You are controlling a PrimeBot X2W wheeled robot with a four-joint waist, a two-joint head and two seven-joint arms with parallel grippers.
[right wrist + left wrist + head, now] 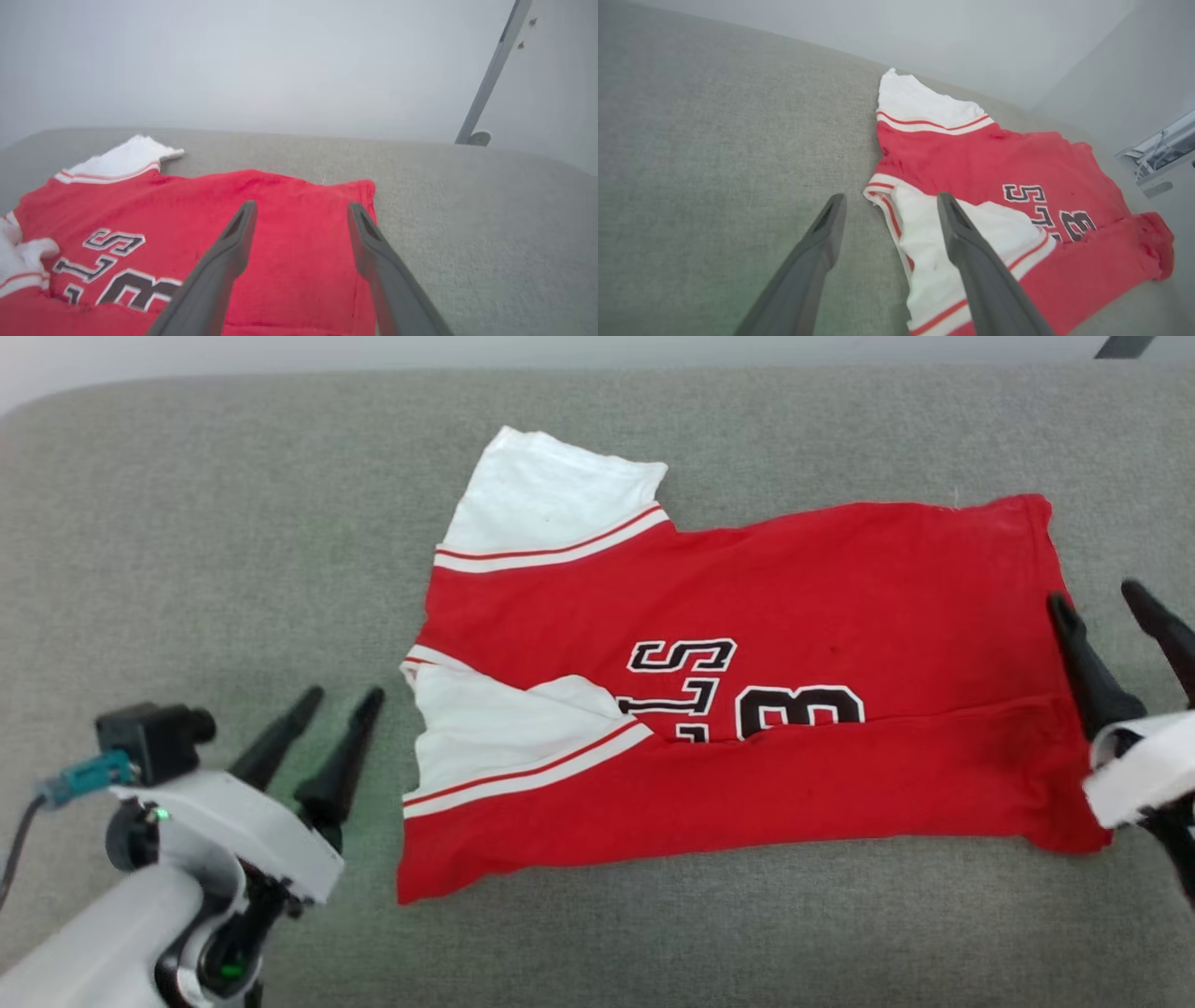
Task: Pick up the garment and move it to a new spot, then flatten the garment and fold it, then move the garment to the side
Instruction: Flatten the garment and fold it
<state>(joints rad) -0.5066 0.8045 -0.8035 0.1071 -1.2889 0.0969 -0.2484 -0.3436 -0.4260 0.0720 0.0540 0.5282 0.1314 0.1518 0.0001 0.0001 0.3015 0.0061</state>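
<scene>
The garment [747, 588] lies flat on the grey padded surface [187, 523], with its sleeves at one end and its hem at the other. Its near long side is turned up over the bottom of the black number [798, 709] — so I think the folding is partly done. Your left hand [344, 694] sits just beside the sleeve end, fingers spread wide, holding nothing. Your right hand [1094, 595] is at the hem end, spread wide too, with one finger over the red edge, and it holds nothing. I think each hand is placed to pinch a short edge for the next fold. There is lots of bare grey past the sleeve end and on the garment's near side — good room to slide it. Past the far white sleeve [551, 504] the surface's edge is near, so take care there.
</scene>
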